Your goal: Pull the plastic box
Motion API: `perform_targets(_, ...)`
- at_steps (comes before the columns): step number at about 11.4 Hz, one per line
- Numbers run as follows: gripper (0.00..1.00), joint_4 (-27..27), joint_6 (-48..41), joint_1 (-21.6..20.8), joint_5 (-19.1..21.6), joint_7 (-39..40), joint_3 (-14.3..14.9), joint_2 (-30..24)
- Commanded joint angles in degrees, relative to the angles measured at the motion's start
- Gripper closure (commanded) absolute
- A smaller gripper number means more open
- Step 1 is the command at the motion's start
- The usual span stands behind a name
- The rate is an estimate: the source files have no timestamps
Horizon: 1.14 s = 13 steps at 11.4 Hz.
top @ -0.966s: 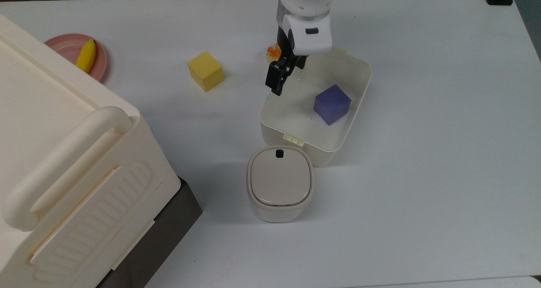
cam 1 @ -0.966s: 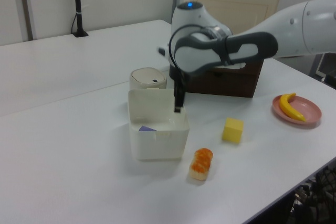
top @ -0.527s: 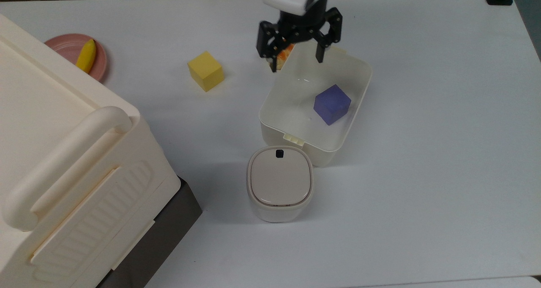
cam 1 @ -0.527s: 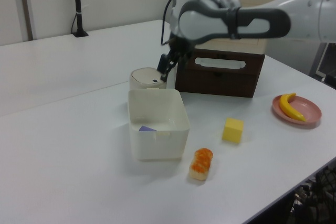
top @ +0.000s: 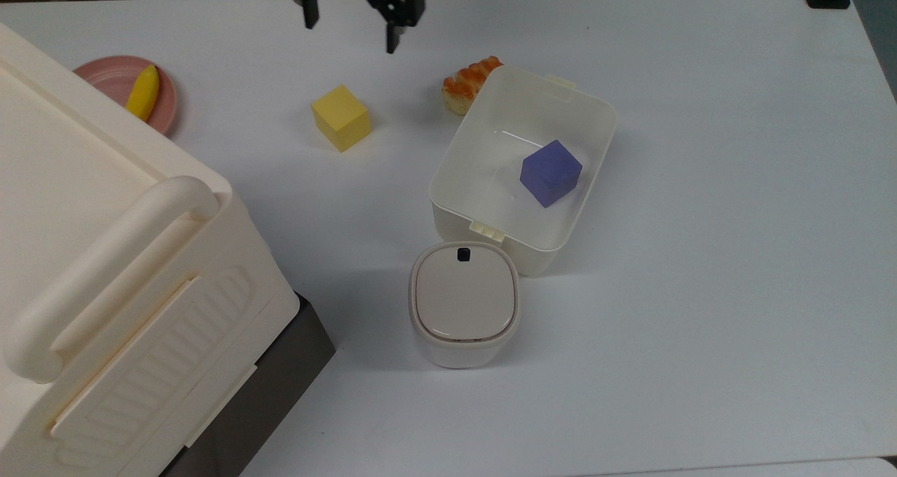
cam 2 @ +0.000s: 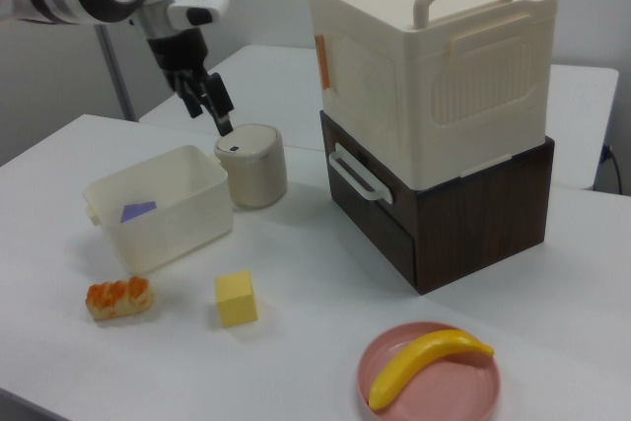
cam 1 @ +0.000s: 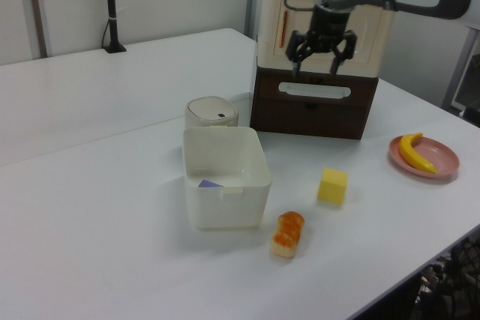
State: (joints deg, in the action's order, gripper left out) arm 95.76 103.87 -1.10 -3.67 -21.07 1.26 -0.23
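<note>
The black two-finger gripper (top: 348, 23) is hanging wide open above the table's (top: 701, 288) far edge, well apart from the translucent milky-white rectangular plastic box (top: 459, 155).

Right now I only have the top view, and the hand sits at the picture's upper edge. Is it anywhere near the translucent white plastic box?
Observer: No. In the left view the hand hangs open, high above the table, well away from the translucent white plastic box.
Operator: What is the big cream bin standing on?
Observer: In the right view the big cream bin sits on a dark brown wooden drawer unit with a cream handle.
Operator: And the purple cube?
Observer: In the right view the purple cube lies low in the box, below its rim.
</note>
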Motion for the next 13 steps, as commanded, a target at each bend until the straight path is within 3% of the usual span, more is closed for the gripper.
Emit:
perform_targets(1, 0.00, -1.44, -1.38, 4.70, 1.38, 0.22, -1.87, -0.03)
perform_targets(4, 0.00, -2.50, -2.09, 6.72, 3.93, 3.76, -1.96, -0.03)
perform_targets(7, 0.00, -3.21, -3.32, 6.64, 3.93, 4.46, -3.98, 0.06)
perform_targets(13, 0.00, -3.12, -3.14, 6.02, 3.93, 6.31, -3.72, 0.32)
